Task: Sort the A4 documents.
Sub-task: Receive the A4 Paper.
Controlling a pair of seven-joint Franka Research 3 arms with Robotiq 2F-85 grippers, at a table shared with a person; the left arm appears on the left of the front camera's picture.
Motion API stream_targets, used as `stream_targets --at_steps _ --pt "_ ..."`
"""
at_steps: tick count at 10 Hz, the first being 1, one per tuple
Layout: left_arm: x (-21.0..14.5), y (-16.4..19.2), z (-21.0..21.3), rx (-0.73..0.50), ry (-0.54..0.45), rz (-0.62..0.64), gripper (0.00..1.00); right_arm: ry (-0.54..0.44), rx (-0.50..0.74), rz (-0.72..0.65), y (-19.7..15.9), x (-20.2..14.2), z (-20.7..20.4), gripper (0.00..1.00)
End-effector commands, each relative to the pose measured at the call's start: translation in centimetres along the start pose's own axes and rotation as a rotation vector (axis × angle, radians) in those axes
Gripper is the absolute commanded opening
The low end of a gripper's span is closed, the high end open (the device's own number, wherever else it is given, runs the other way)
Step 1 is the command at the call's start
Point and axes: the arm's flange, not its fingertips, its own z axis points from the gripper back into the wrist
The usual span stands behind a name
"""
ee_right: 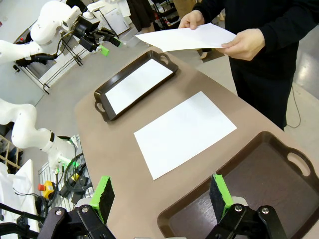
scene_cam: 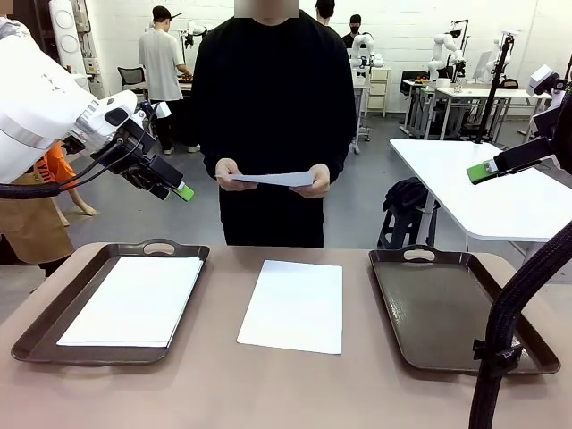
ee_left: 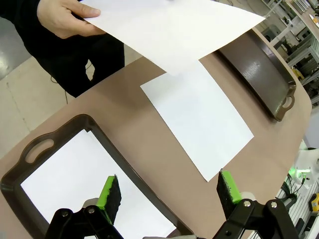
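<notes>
White A4 documents, three by my count. First sheet (scene_cam: 134, 299) lies inside the left tray (scene_cam: 36, 335). Second sheet (scene_cam: 292, 306) lies flat on the table (scene_cam: 223, 384), between that tray and the right tray (scene_cam: 438, 313). Both have their long axis pointing toward the person. Third sheet (scene_cam: 273, 179) is held almost level and crosswise, with one hand (scene_cam: 231, 172) and the other hand (scene_cam: 315, 181) at its ends. Left gripper (ee_left: 168, 180) and right gripper (ee_right: 160, 181) hang above the table, fingers spread wide, gripping nothing.

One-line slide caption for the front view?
Person holds a sheet; second sheet in left tray, third sheet on table beside right tray; left claw and right claw hover open.
</notes>
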Motion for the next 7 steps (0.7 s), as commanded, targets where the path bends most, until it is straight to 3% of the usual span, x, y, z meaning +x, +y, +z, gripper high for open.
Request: stream_targets --at_steps 1,7 --pt "0.04 0.06 0.06 0.007 -0.007 0.001 1.00 -0.006 0.007 0.002 0.11 0.01 -0.05 1.00" --pt "0.04 0.06 0.06 0.007 -0.007 0.001 1.00 -0.006 0.007 0.002 0.11 0.01 -0.05 1.00"
